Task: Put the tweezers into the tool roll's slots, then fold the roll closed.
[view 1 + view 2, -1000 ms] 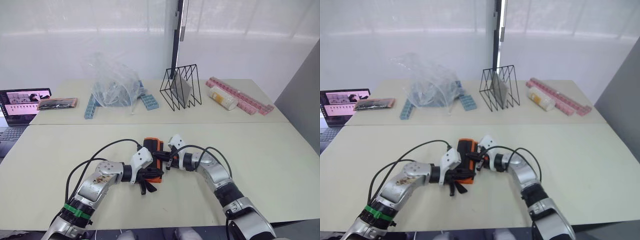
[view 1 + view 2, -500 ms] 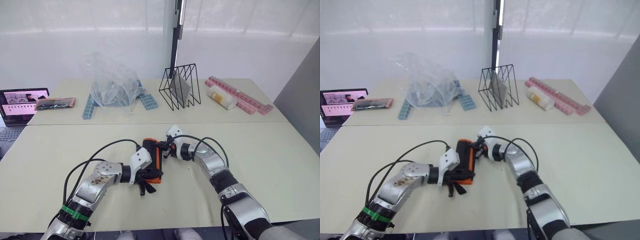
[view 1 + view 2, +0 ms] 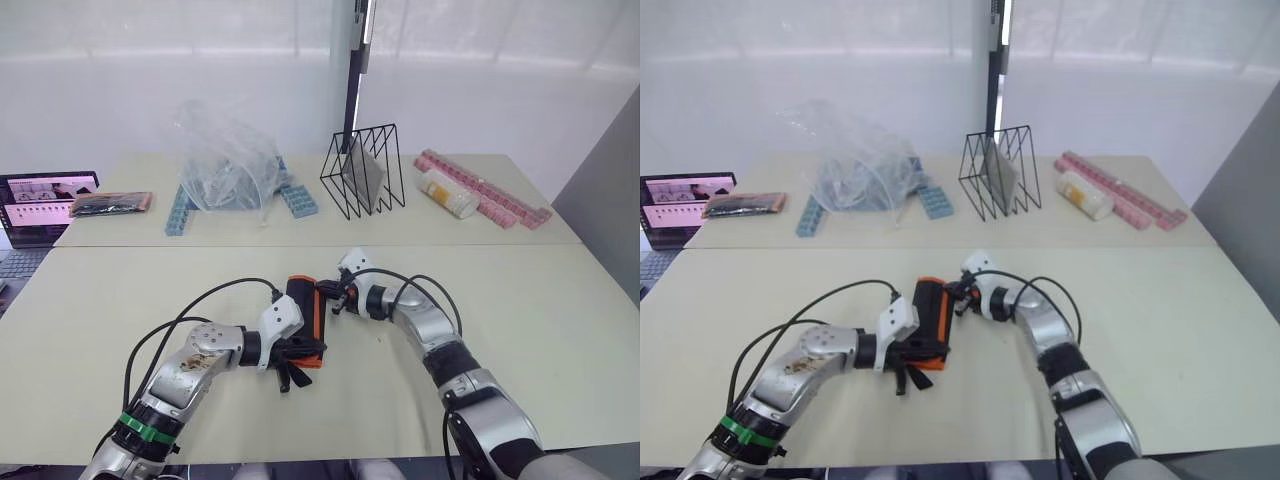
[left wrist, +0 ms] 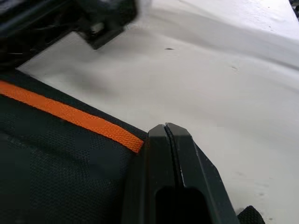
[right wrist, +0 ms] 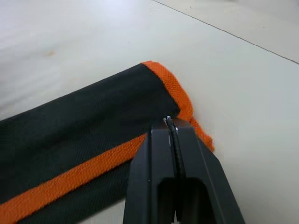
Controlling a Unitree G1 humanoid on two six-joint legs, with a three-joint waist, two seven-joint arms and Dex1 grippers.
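Observation:
The tool roll (image 3: pixel 307 320) lies folded in the middle of the near table, black with orange trim (image 5: pixel 180 98). My left gripper (image 3: pixel 291 352) is shut, its fingertips (image 4: pixel 167 127) resting against the roll's near orange edge (image 4: pixel 88 122). At the roll's far right corner my right gripper (image 3: pixel 328 297) is also shut, its tips (image 5: pixel 170 122) lying on the orange trim. I cannot tell whether either pinches fabric. The tweezers and the slots are hidden.
On the far table stand a crumpled plastic bag (image 3: pixel 225 170), blue blocks (image 3: pixel 299 203), a black wire rack (image 3: pixel 362 172), a jar (image 3: pixel 445 195) and pink strips (image 3: pixel 480 200). A laptop (image 3: pixel 45 205) and a small pouch (image 3: pixel 110 204) sit at the far left.
My right gripper has moved from over the roll's middle to its far right corner. The roll looks about the same, folded over. The left gripper has stayed at the near end.

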